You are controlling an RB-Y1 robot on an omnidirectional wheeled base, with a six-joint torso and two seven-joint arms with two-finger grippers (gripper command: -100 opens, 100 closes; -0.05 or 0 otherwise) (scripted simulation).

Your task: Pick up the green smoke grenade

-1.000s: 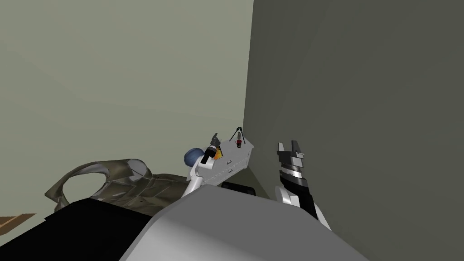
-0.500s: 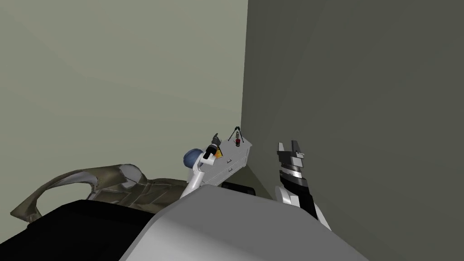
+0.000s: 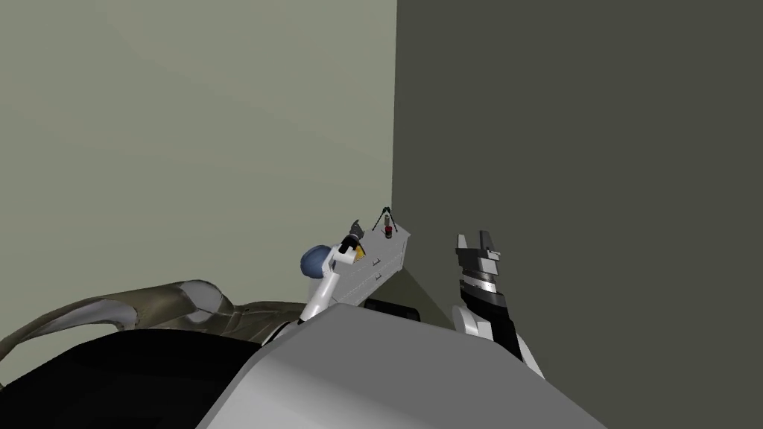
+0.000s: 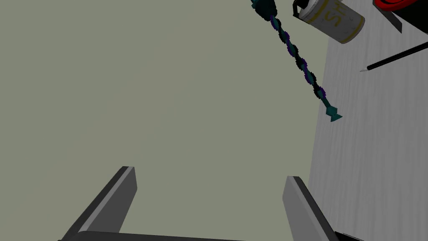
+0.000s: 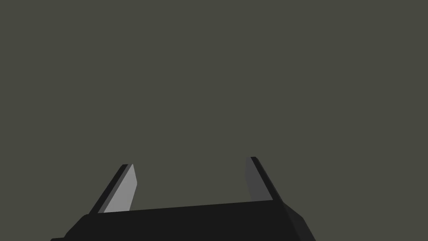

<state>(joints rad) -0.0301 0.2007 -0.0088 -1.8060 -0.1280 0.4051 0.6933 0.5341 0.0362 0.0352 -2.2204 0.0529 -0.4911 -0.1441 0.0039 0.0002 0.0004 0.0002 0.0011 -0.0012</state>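
The smoke grenade [image 4: 334, 19] is a pale can with a yellow band, yellow lettering and a dark top. It stands upright on the white cabinet top [image 4: 376, 150], far ahead of my left gripper [image 4: 209, 173] and off toward its right finger. That gripper is open and holds nothing; it hovers beside the cabinet's edge in front of the pale olive wall. In the head view the left gripper [image 3: 355, 226] sits at the near left end of the white cabinet [image 3: 380, 261]. My right gripper [image 3: 475, 238] [image 5: 190, 165] is open, raised to the right.
A dark teal beaded tripod leg stands on the cabinet top next to the can. A black pencil [image 4: 397, 56] and a red object [image 4: 395, 3] lie further in. The small black tripod [image 3: 386, 216], a blue ball [image 3: 316, 259] and a crumpled olive shape [image 3: 149, 309] stand around.
The whole head picture has slid left, so my own view has turned. The left gripper stays at the cabinet's near left end; the right arm has not moved.
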